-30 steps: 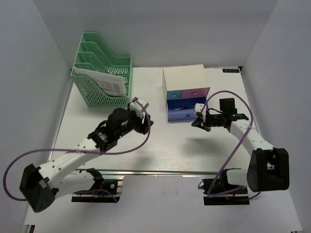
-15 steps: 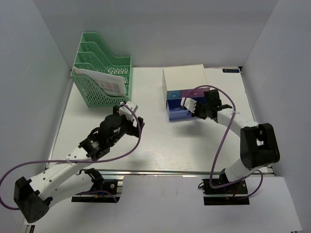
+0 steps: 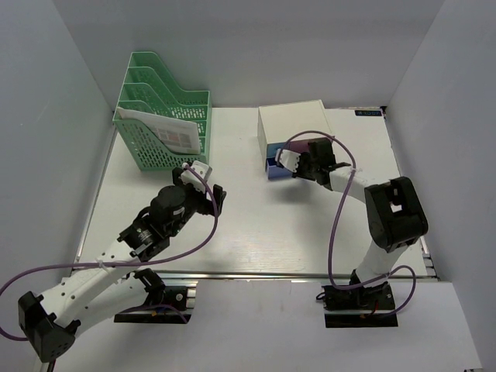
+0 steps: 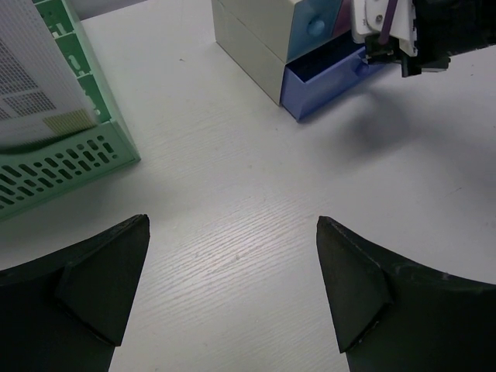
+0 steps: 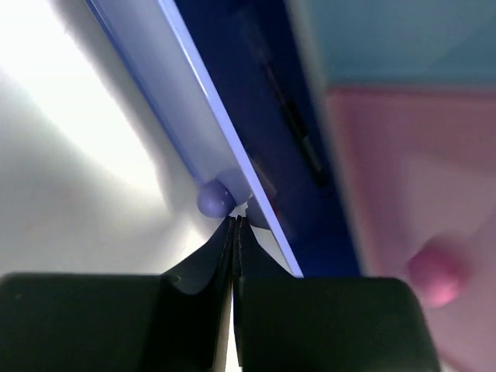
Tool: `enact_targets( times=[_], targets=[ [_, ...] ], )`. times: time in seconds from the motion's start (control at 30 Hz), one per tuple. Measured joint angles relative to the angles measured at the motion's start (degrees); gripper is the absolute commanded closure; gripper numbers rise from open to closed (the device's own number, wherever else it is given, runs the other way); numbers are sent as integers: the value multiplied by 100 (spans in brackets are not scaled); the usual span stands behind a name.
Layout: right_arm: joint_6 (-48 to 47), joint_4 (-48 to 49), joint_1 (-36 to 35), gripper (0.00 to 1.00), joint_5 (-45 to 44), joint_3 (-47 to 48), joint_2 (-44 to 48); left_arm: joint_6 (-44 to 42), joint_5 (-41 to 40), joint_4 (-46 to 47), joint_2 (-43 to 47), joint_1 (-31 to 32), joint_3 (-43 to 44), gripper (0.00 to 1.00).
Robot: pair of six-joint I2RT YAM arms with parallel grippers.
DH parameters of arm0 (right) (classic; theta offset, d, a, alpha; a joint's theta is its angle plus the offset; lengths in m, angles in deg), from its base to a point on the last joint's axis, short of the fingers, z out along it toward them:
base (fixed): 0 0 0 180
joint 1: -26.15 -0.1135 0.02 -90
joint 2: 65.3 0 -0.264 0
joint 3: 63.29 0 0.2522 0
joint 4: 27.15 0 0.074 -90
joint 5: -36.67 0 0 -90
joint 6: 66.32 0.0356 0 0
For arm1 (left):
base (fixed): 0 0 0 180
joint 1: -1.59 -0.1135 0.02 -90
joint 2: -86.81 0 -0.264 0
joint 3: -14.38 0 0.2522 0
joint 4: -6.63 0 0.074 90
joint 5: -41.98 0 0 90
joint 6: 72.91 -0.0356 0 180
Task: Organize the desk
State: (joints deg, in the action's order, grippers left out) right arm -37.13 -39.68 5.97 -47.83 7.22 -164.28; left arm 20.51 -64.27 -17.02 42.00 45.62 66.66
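On the white desk (image 3: 256,225), the green file rack (image 3: 167,116) at back left holds papers (image 3: 174,133) in its front slot. The blue drawer (image 4: 329,81) of the drawer box (image 3: 294,124) stands slightly out, its contents unclear. The right gripper (image 5: 235,225), pinched closed, meets its knob (image 5: 215,198); the left gripper (image 4: 232,225) hangs spread wide between the two containers.

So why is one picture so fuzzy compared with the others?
Right wrist view: the camera sits too close, so the blue drawer and pink knob blur. Left wrist view: sharp, desk grain visible. Top view: even light, only soft shadows.
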Motion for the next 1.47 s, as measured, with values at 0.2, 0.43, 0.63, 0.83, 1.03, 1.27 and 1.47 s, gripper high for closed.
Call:
enact_targets(
  times=[0.2, 0.43, 0.63, 0.83, 1.03, 1.27, 1.47],
  targets=[
    [-33, 435, -264, 100, -76, 221, -247, 0, -35, 2, -26, 2, 0, 2],
    [-107, 763, -505, 100, -409, 616, -734, -4, -59, 2, -26, 2, 0, 2],
    [-70, 667, -544, 93, -339, 612, -688, -17, -74, 4, -17, 2, -4, 2],
    [772, -636, -487, 11, 557, 304, 837, -39, 81, 70, 37, 0, -46, 2],
    [2977, -1058, -334, 11, 424, 238, 2197, -66, 365, 210, 46, 0, -133, 2],
    [4441, -1043, -160, 11, -151, -717, 3053, -42, 627, 258, 24, 0, -330, 2],
    [4970, -584, 114, 11, -94, -1810, 4070, -39, 719, 243, 22, 0, -365, 2]
  ],
)
